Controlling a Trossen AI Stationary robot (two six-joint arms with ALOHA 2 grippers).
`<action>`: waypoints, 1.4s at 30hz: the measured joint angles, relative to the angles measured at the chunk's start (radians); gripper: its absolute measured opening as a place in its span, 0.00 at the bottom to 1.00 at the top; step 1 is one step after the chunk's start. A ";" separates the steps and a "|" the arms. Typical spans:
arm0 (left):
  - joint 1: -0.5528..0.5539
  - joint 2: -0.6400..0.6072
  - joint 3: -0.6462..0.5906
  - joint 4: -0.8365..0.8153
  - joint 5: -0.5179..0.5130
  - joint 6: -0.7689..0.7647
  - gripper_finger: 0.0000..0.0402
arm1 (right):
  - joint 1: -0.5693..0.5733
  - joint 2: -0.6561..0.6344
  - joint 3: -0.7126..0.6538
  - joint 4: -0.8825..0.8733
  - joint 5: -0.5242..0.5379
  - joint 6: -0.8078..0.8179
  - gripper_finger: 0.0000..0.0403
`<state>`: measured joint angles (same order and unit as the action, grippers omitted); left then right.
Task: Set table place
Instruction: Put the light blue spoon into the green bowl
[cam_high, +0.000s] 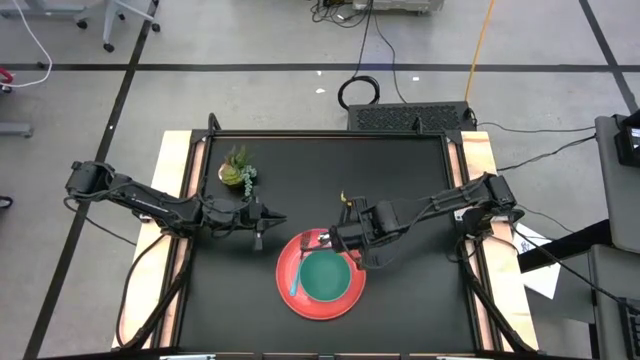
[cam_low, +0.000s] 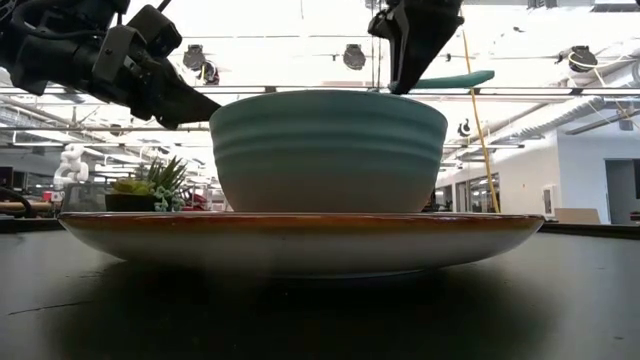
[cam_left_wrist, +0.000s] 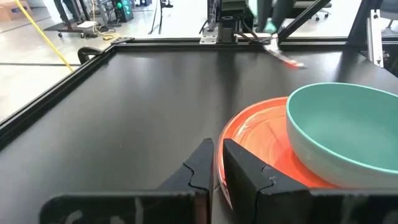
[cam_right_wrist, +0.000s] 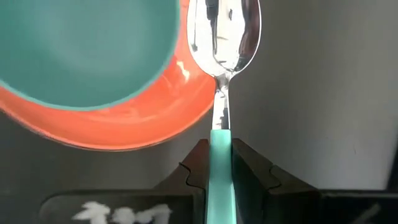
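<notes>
The red plate (cam_high: 345, 300) lies on the black table (cam_high: 400, 180) near its front middle, and the teal bowl (cam_high: 325, 277) stands on it. A light-blue handle (cam_high: 293, 280) lies on the plate left of the bowl. My right gripper (cam_high: 328, 240) is shut on the spoon (cam_right_wrist: 225, 37) above the plate's far rim. In the low view the gripper (cam_low: 412, 45) is higher than the bowl's rim (cam_low: 330, 98). My left gripper (cam_high: 272, 218) is shut and empty, left of the plate's far side; it also shows in the left wrist view (cam_left_wrist: 217, 160). My right gripper pinches the spoon's light-blue handle (cam_right_wrist: 221, 144) between its two fingers, on the handle's part nearest the metal neck. The fingers point down, across the spoon. The spoon is lifted clear and roughly level, its metal bowl pointing away from the gripper, its handle end (cam_low: 455, 79) sticking out behind.
A small green potted plant (cam_high: 239, 170) stands at the table's far left. Light wooden strips (cam_high: 176, 200) run along the left and right sides. Bare table top lies right of the plate (cam_high: 420, 290) and beyond it.
</notes>
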<state>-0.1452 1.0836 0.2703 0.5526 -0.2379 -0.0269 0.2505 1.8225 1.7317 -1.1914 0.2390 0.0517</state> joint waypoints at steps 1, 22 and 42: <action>0.000 0.000 0.000 0.000 0.000 0.000 0.10 | 0.008 0.000 0.004 0.001 0.005 0.000 0.08; 0.000 0.000 0.000 -0.002 -0.004 0.005 0.10 | 0.089 0.017 0.012 0.140 0.095 -0.032 0.08; 0.000 0.000 0.000 -0.012 -0.007 0.002 0.10 | 0.126 0.080 0.070 0.045 0.216 -0.208 0.08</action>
<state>-0.1454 1.0836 0.2703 0.5407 -0.2451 -0.0250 0.3762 1.9023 1.8019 -1.1469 0.4555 -0.1566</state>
